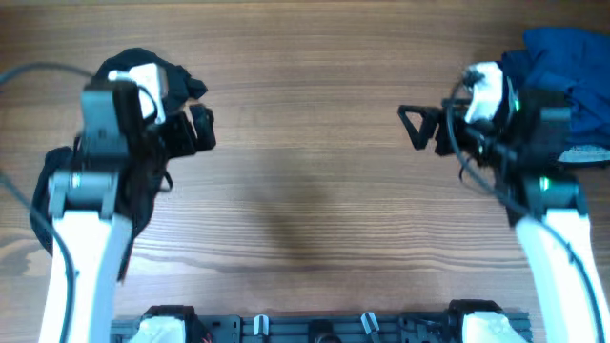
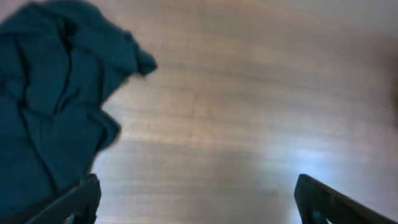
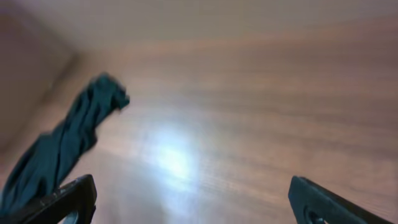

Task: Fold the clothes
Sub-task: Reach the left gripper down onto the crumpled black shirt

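The black garment (image 1: 145,186) lies crumpled at the table's left side, mostly under my left arm. Its logo is not visible. In the left wrist view it is a dark bunched mass (image 2: 50,93) at the left. My left gripper (image 1: 197,129) is open and empty, just right of the garment, over bare wood (image 2: 198,202). My right gripper (image 1: 419,126) is open and empty at the right side of the table, pointing left, far from the garment. The right wrist view shows its open jaws (image 3: 193,202) and a dark strip of fabric (image 3: 62,149) farther off.
A heap of blue, dark and pale garments (image 1: 562,57) lies at the table's far right corner, behind my right arm. Bare wooden tabletop (image 1: 305,191) spans the space between the two grippers. The arm bases stand along the front edge (image 1: 315,329).
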Robot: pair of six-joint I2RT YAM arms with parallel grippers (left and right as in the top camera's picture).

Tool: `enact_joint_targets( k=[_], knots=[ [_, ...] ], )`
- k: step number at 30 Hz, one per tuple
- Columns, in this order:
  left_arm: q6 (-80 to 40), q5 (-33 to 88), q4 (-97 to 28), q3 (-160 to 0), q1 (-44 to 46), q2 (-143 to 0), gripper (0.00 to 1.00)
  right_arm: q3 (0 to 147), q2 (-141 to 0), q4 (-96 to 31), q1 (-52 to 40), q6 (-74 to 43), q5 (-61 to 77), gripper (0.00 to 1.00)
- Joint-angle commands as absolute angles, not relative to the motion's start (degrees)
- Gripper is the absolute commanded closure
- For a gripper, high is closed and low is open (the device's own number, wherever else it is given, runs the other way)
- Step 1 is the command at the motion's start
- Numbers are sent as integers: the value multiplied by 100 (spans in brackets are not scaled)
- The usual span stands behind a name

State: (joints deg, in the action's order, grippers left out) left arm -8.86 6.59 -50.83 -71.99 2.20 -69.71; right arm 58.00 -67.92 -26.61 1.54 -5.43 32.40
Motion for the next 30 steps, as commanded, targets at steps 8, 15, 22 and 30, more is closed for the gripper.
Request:
enact_joint_targets(
  k=[8,15,22,30],
  knots=[
    [-447,698,-5507,-7876,148,-8593,0,6394,-8239,-2386,130,-760,4377,0],
    [-1090,360,-5570,-7876,-331,-9035,0,6383,-8499,-2517,128,-742,4263,0],
    [-1562,54,-5883,-7738,-1455,-9146,3,6383,-8499,-2497,23,-764,3736,1],
    [-1839,51,-5863,-7240,-1986,-9225,15,6375,-8499,-2493,-91,-762,3555,0]
  ],
)
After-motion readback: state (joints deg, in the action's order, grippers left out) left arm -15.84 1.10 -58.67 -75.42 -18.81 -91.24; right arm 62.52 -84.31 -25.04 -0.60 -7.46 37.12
